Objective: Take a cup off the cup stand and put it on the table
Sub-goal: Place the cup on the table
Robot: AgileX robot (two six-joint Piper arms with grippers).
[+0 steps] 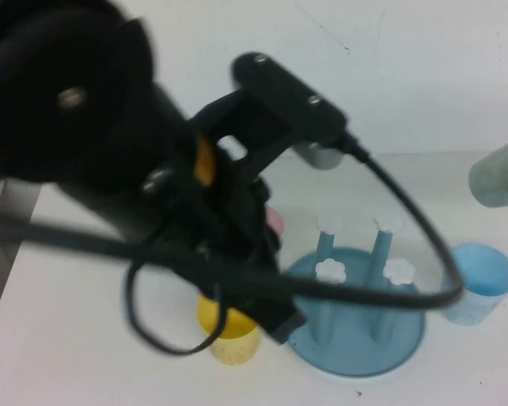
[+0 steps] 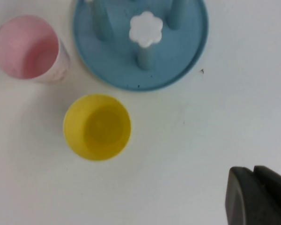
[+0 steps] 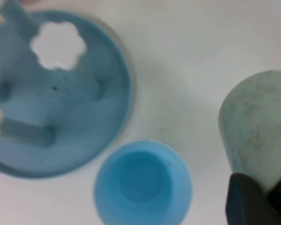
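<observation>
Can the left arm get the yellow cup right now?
Probably yes. The yellow cup stands upright and alone on the table, apart from the pink cup and the cup stand. The left gripper hovers above it; the right gripper holds the green cup.

Left arm raised mid-scene, right gripper at the right edge.
The left gripper (image 2: 257, 197) hangs raised, pointing down; the right gripper (image 3: 260, 199) clamps the cup (image 3: 257, 136).
</observation>
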